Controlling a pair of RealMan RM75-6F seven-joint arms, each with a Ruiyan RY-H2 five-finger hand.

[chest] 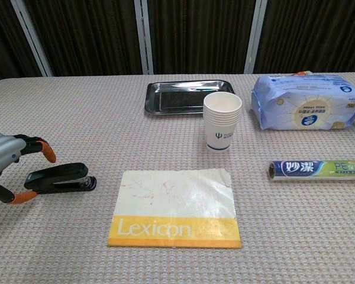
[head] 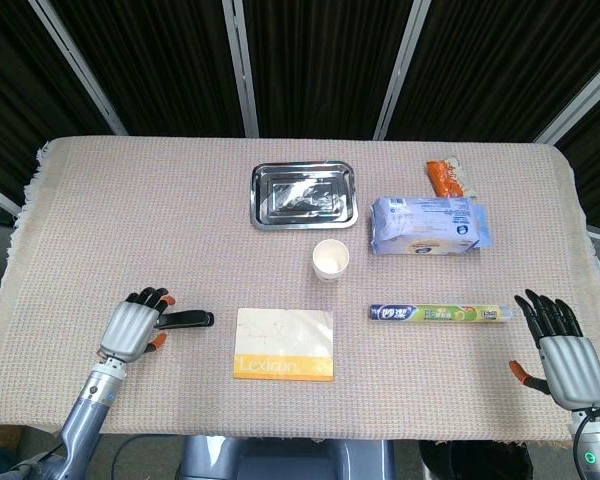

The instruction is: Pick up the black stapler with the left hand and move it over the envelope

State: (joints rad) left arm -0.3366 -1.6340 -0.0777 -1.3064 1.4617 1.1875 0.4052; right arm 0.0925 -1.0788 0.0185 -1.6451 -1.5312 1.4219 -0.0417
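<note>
The black stapler (head: 190,319) (chest: 60,179) lies flat on the tablecloth at the front left, a short way left of the envelope (head: 285,343) (chest: 174,207). The envelope is white with a yellow "Lexicon" band along its near edge. My left hand (head: 135,327) (chest: 6,163) is at the stapler's left end. Its fingers (chest: 46,151) arch above the end and the thumb sits in front, with gaps showing in the chest view. My right hand (head: 562,350) rests at the front right with fingers spread, holding nothing.
A paper cup stack (head: 330,260) (chest: 222,121) stands just behind the envelope. A steel tray (head: 303,195) lies further back. A wipes pack (head: 428,225), a snack bag (head: 446,177) and a cling-film box (head: 438,313) lie to the right.
</note>
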